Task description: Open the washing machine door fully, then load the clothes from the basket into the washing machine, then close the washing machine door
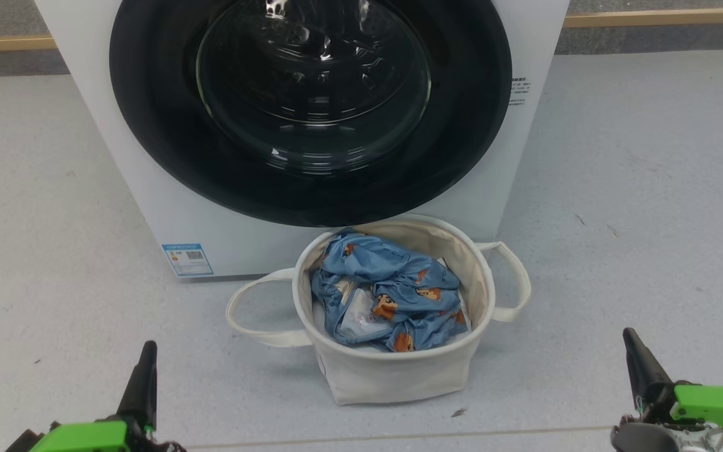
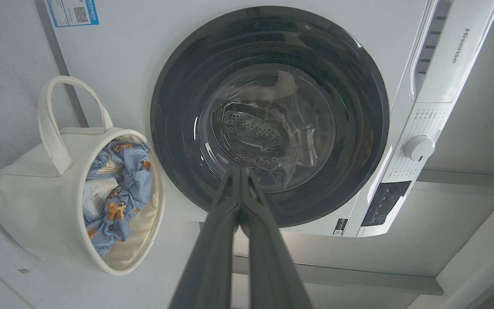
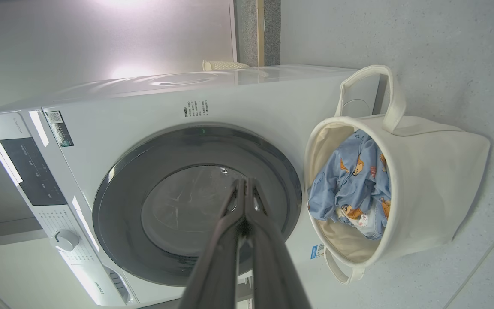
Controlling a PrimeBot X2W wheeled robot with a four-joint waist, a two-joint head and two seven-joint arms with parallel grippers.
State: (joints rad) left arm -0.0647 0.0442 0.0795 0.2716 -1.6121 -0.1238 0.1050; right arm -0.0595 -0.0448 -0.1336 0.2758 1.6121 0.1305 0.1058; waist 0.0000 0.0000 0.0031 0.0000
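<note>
The white washing machine (image 1: 167, 207) stands ahead with its round black-rimmed door (image 1: 311, 107) closed flat against the front. Directly before it sits the cream canvas basket (image 1: 393, 376) holding blue bear-print clothes (image 1: 386, 289). My left gripper (image 1: 146, 351) is low at the left, shut and empty, well short of the basket. At the lower right my right gripper (image 1: 630, 339) is also shut and empty. In the left wrist view the left gripper's (image 2: 239, 171) fingers press together, aimed at the door (image 2: 268, 116). The right wrist view shows the right gripper (image 3: 245, 182) shut, with the basket (image 3: 435, 189) beside the door (image 3: 195, 201).
Pale grey floor (image 1: 637, 188) spreads on both sides of the washing machine and around the basket. A wooden skirting strip (image 1: 650, 19) runs along the back wall. The control panel and dial (image 2: 418, 148) sit at the top of the machine.
</note>
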